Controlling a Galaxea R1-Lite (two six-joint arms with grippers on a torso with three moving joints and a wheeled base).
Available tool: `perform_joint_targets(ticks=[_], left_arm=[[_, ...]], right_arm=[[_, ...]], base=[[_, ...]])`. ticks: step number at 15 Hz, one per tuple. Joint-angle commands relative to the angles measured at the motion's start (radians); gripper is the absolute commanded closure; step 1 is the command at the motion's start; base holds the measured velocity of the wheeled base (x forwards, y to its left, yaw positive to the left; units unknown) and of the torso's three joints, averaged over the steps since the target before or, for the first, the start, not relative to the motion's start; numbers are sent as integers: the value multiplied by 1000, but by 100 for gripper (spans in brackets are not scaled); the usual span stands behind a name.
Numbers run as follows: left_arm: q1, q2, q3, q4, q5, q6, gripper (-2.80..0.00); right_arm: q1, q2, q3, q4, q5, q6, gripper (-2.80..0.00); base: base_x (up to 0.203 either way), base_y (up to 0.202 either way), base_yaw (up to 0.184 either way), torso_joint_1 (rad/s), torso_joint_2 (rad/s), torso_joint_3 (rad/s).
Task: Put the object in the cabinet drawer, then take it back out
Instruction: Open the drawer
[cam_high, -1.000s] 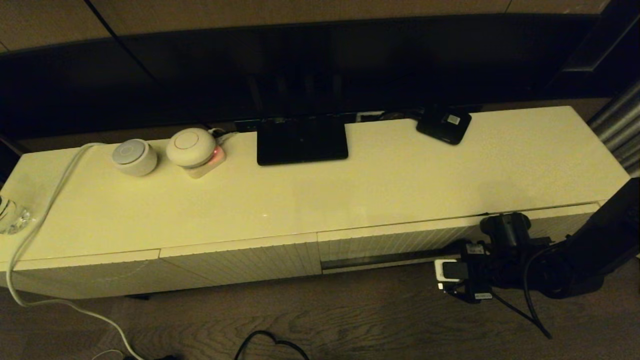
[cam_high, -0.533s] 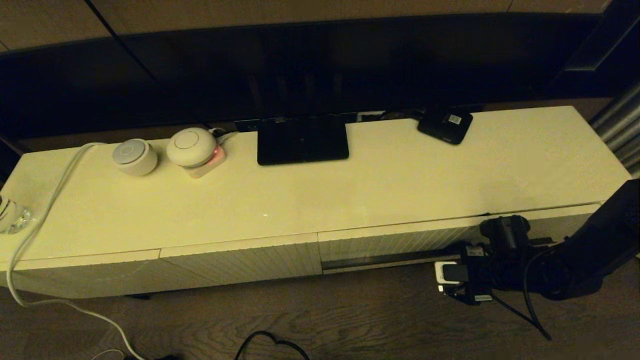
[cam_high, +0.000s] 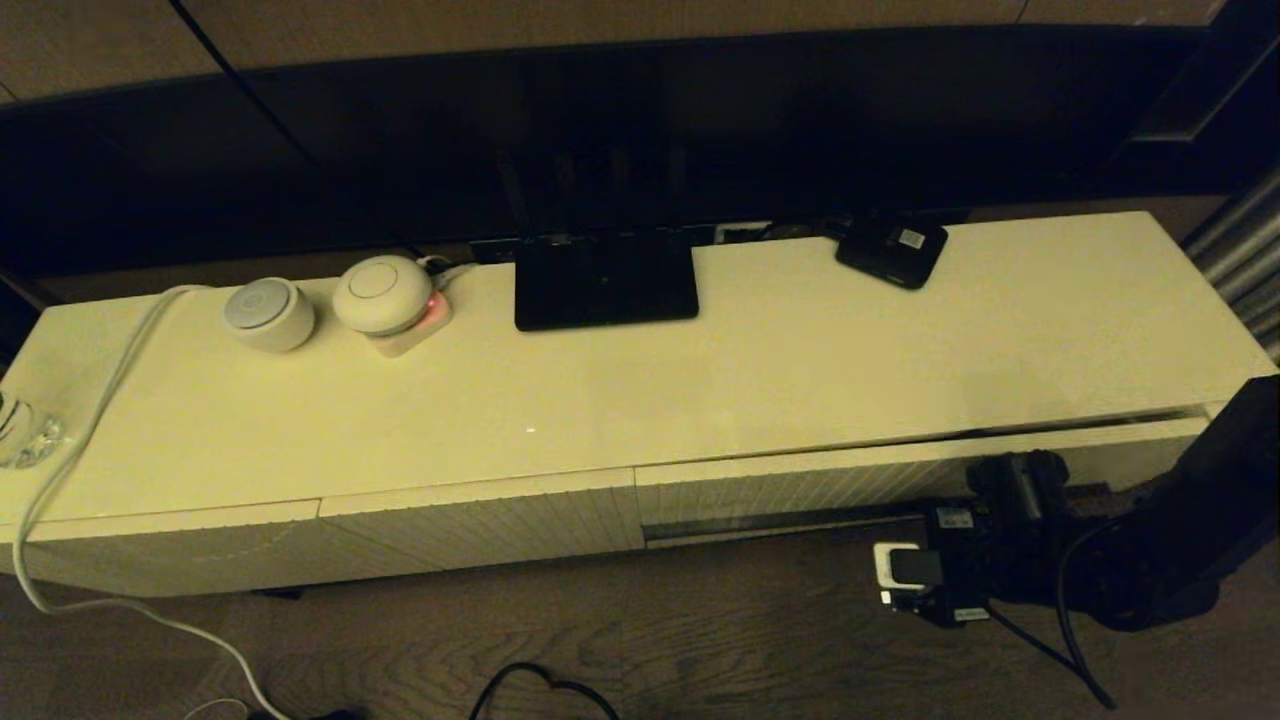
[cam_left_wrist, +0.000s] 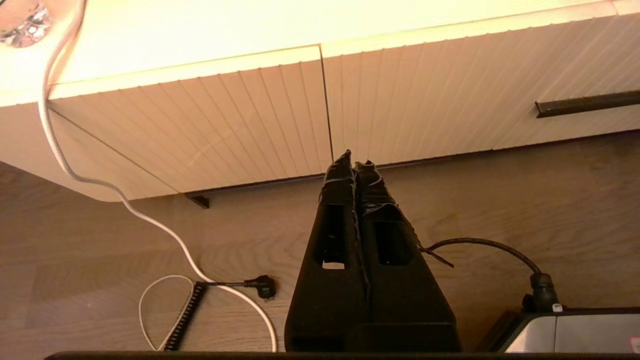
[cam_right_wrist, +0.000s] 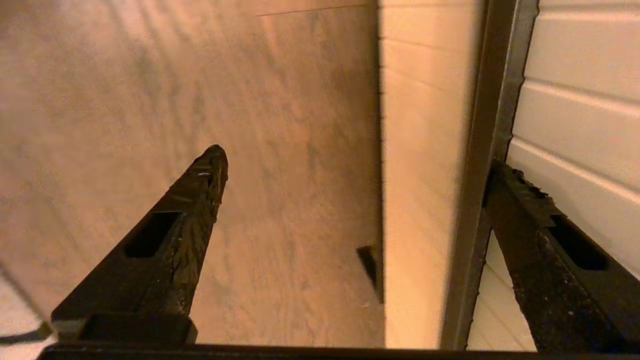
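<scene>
We see a long low cream-white cabinet (cam_high: 700, 390) spanning the scene. At its near right, the wide cream-white ribbed cabinet drawer (cam_high: 800, 487) stands slightly ajar, a dark gap showing under the cabinet top. Our right gripper (cam_right_wrist: 350, 165) sits at the drawer's long dark handle strip (cam_right_wrist: 487, 150), spread wide, one finger (cam_right_wrist: 530, 210) behind the strip and the other out over the wood floor (cam_high: 700, 640). Our left gripper (cam_left_wrist: 354, 165), fingers pressed together, hangs low before the ribbed fronts. The black umbrella appears nowhere
</scene>
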Motion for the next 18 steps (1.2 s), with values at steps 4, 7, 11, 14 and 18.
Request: perform_joint_targets(ticks=[4, 7, 11, 14, 18], left_arm=[[0, 0, 3, 0, 0, 1, 0], [0, 0, 3, 0, 0, -1, 0], [0, 0, 3, 0, 0, -1, 0], [0, 0, 3, 0, 0, -1, 0], [0, 0, 3, 0, 0, -1, 0]], right_arm=[[20, -26, 98, -26, 5, -9, -280], [21, -45, 185, -75, 5, -9, -280], [26, -68, 308, -164, 6, -6, -280], [44, -96, 374, -181, 5, -6, -280], [57, -168, 378, -185, 3, -1, -280]], base=[[0, 0, 0, 0, 0, 0], [0, 0, 0, 0, 0, 0], [0, 0, 0, 0, 0, 0], [0, 0, 0, 0, 0, 0], [0, 0, 0, 0, 0, 0]])
